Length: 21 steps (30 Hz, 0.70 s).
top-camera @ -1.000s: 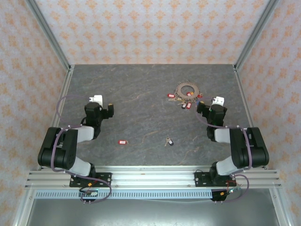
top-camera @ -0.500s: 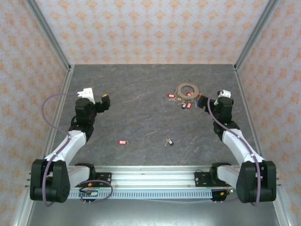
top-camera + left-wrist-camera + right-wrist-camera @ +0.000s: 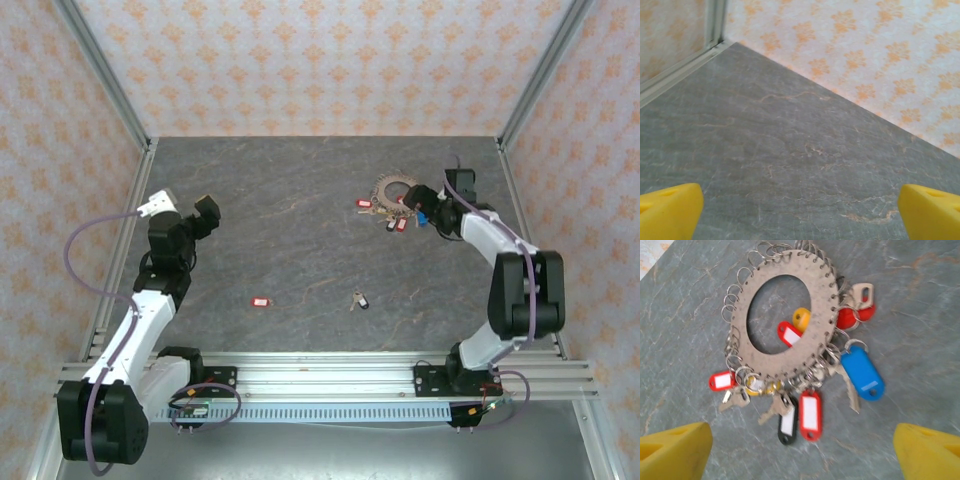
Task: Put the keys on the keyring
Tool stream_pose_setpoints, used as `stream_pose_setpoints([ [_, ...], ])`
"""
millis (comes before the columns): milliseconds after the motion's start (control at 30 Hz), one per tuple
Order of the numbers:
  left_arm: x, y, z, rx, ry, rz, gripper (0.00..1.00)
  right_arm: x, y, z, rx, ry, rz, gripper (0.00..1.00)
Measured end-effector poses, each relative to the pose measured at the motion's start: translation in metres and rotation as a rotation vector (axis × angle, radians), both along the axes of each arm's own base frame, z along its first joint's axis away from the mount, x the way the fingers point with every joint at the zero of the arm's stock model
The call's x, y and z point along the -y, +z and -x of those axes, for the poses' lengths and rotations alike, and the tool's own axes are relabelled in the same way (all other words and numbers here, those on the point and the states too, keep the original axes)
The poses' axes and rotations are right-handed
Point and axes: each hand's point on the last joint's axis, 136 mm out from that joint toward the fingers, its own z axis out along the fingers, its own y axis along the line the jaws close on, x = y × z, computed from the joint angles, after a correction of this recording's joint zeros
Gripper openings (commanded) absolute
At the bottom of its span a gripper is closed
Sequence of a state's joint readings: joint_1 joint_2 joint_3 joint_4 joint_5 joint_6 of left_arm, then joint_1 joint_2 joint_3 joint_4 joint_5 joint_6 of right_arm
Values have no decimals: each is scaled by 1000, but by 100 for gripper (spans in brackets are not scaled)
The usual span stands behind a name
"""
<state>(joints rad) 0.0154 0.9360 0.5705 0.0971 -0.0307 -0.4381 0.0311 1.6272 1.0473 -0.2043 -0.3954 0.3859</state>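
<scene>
Right claw (image 3: 800, 450) gaping wide, gripping nothing; yellow fingertips (image 3: 675, 447) sitting in lower corners of wrist view. Keyring (image 3: 825, 315) lying flat on tabletop (image 3: 920, 300) just above them, coloured tags fanning toward claw. Left claw (image 3: 207, 212) hovering at left of top view, likewise wide open and empty. Red-tag key (image 3: 260, 301) and dark-tag key (image 3: 359, 299) lying apart at lower centre, well apart from keyring in upper right.

walls (image 3: 320, 60): peach floral wallpaper | tabletop (image 3: 300, 250): grey marbled slab | frame: aluminium corner posts (image 3: 100, 70), front rails (image 3: 330, 375)
</scene>
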Motion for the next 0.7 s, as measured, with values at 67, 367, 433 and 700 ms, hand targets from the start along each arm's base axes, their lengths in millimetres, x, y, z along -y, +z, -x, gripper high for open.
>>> stream_pose_setpoints([
  [67, 0, -3, 1, -13, 9, 33, 100, -5, -4, -13, -20, 7, -24, 87],
  [367, 19, -21, 6, -82, -66, 135, 100, -21, -26, -62, -112, 31, -75, 70],
  [433, 27, -22, 5, -85, -105, 159, 100, -26, -30, -72, -127, 44, -78, 70],
  [700, 79, -30, 4, -134, -302, 193, 100, -41, -43, -105, -179, 62, -61, 68],
])
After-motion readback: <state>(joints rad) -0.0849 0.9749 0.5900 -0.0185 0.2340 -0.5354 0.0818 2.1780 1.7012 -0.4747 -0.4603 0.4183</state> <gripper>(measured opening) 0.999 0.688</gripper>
